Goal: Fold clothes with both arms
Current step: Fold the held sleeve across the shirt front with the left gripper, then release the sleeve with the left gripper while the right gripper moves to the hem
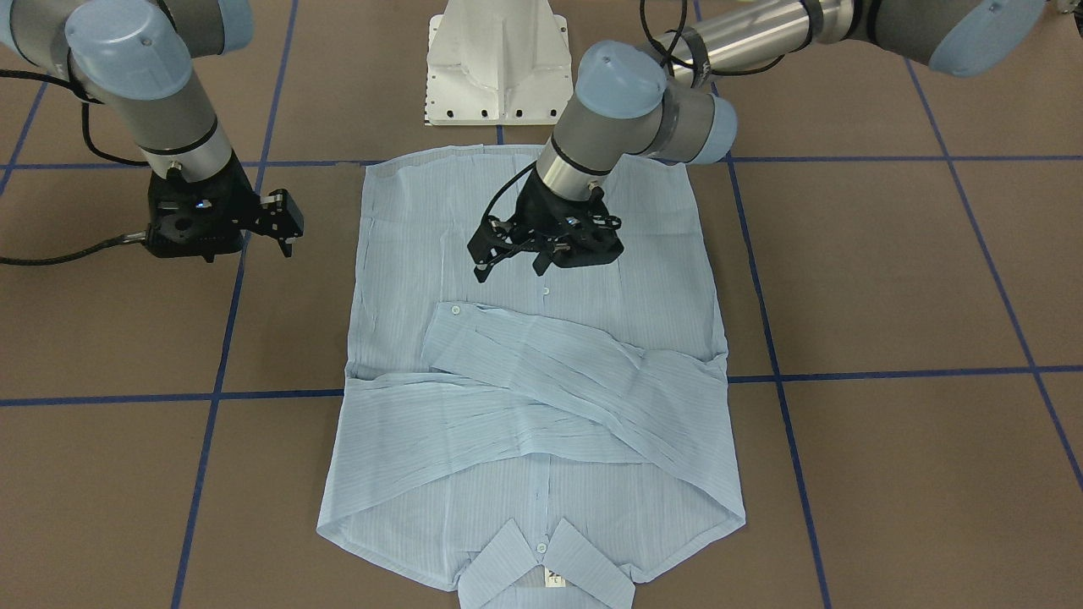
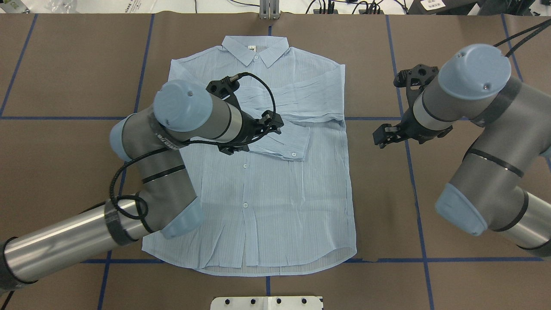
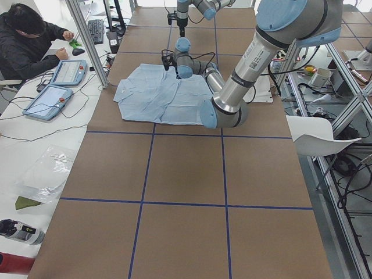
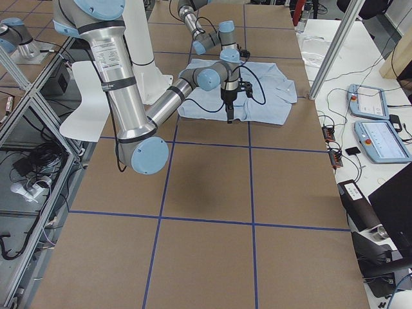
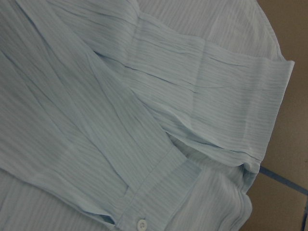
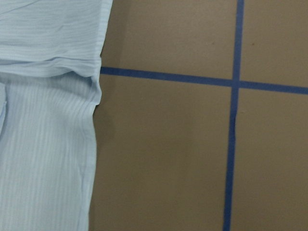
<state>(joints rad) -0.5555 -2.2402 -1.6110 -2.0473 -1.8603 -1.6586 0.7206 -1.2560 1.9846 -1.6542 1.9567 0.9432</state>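
Observation:
The pale light-blue shirt lies flat and buttoned on the brown table, with its collar on the side away from the robot. Both sleeves are folded across the chest, and one cuff lies near the button line. My left gripper hovers just above the shirt's middle, open and empty; it also shows in the overhead view. My right gripper is off the shirt, above bare table beside its edge, and looks open and empty. The left wrist view shows the crossed sleeves. The right wrist view shows the shirt's side edge.
The white pedestal base stands at the robot's edge of the table, just past the shirt's hem. Blue tape lines grid the brown tabletop. In the left side view an operator sits at a desk with tablets.

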